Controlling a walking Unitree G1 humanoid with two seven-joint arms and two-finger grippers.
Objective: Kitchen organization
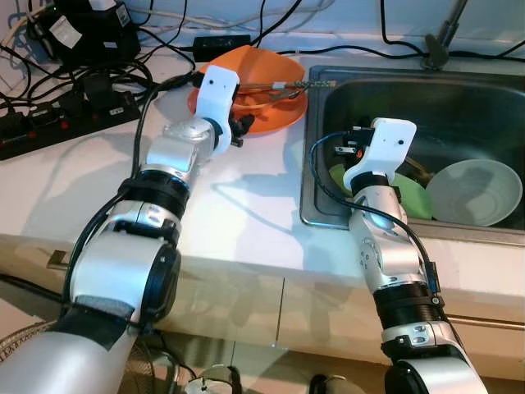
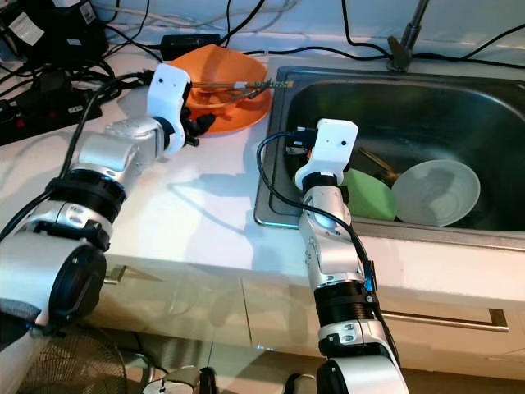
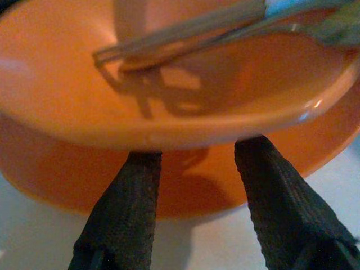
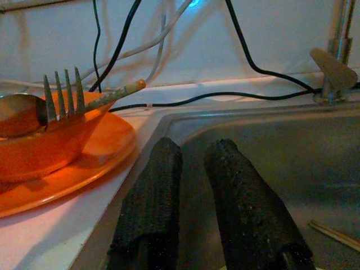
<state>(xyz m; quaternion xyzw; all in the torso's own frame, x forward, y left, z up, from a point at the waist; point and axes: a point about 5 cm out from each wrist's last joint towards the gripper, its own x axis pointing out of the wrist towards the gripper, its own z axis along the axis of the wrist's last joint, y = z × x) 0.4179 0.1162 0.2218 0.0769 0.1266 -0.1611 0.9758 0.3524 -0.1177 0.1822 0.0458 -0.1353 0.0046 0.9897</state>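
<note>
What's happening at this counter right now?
The left tool is open at the near rim of the orange bowl, which sits on an orange plate and holds a fork and other utensils. The right tool hangs over the sink, above a green plate and a pale bowl, gripping nothing.

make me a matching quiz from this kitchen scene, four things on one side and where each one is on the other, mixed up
Things:
1. orange plastic bowl
2. pale round bowl
3. black power strip
4. right tool

Places:
A. on the counter among cables, at the robot's far left
B. on an orange plate on the counter beside the sink, with a fork and spoon in it
C. lying in the steel sink basin next to a green plate
D. hovering over the sink's near left corner

Pairs: 1-B, 2-C, 3-A, 4-D
</note>
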